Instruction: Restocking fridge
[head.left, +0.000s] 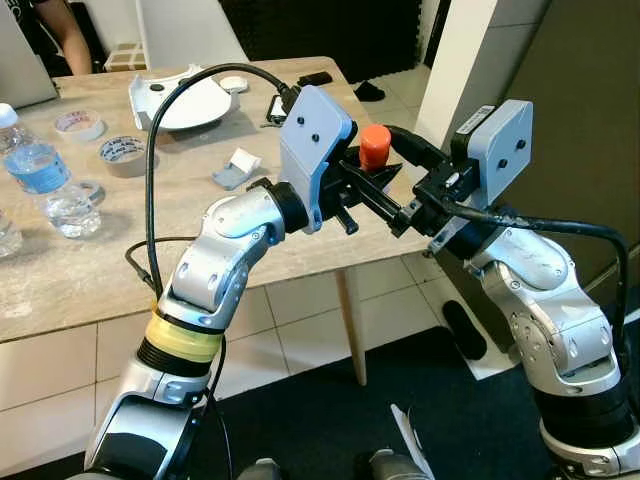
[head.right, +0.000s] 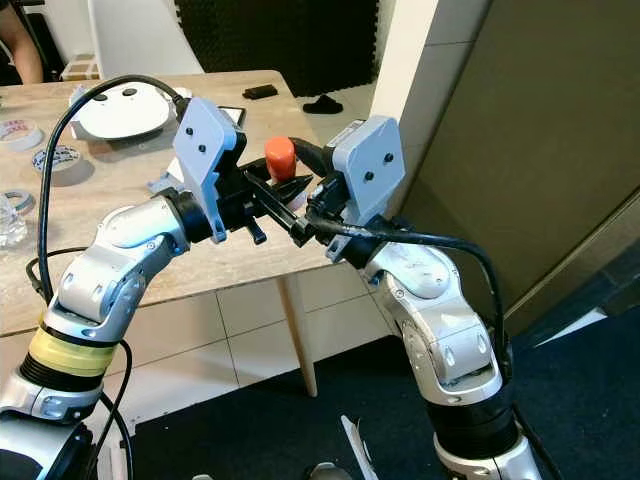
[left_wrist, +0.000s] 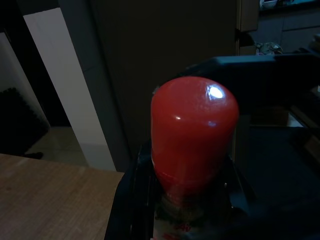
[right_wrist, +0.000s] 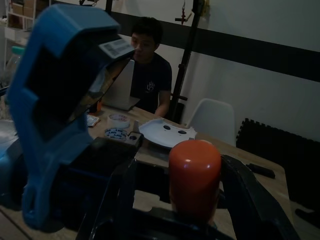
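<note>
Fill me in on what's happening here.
The robot has both arms raised over the corner of a wooden table, with the left gripper and right gripper meeting around a red-capped bottle. It looks like a handover between them; which one bears the weight is unclear. Water bottles, tape rolls and a white plate sit on the table. A person sits at the far end.

Two silver, rounded arms; the left arm (head.left: 215, 265) wears a yellow tape band and a looping black cable. Pale blue-grey wrist plates carry dark dots, possibly screws.
</note>
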